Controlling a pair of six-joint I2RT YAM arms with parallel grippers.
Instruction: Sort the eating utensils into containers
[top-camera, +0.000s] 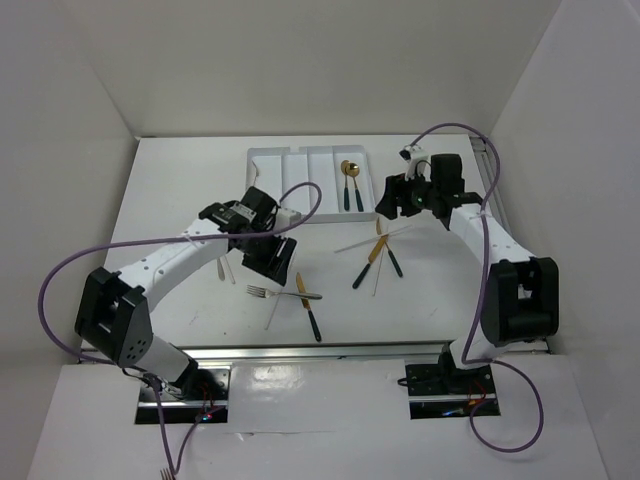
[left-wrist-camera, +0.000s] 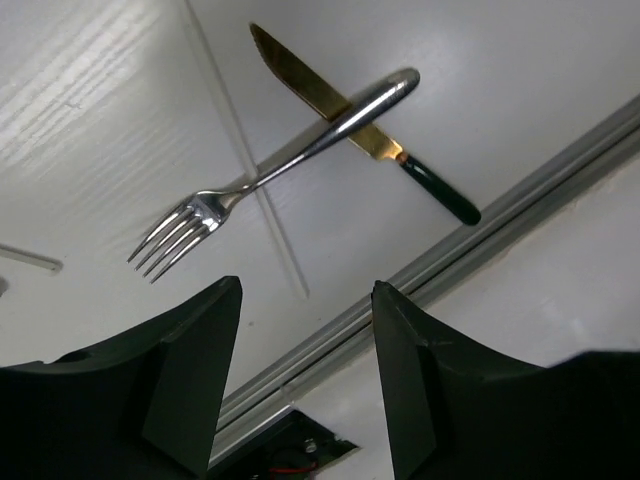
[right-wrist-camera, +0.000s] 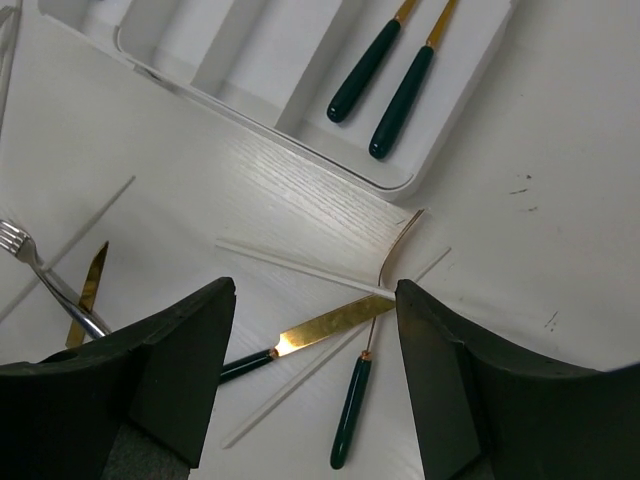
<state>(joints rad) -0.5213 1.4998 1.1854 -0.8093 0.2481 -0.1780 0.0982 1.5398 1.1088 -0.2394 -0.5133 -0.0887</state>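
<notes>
The white organiser tray (top-camera: 312, 168) lies at the back centre, with two gold spoons with dark handles (top-camera: 350, 186) in its right slot. My left gripper (top-camera: 272, 264) is open and empty, just above a silver fork (left-wrist-camera: 270, 175) that lies across a gold knife with a dark handle (left-wrist-camera: 345, 112). A pale chopstick (left-wrist-camera: 262, 205) runs under the fork. My right gripper (top-camera: 393, 212) is open and empty above a pile: a gold knife (right-wrist-camera: 335, 325), a thin gold fork with a dark handle (right-wrist-camera: 352, 425) and two pale chopsticks (right-wrist-camera: 300, 268). The tray's near rim (right-wrist-camera: 340, 165) and the spoon handles (right-wrist-camera: 400, 103) show in the right wrist view.
A small pale utensil (top-camera: 224, 268) lies left of the left gripper. A metal rail (top-camera: 330, 351) runs along the table's near edge. White walls close in the left, back and right. Purple cables loop from both arms.
</notes>
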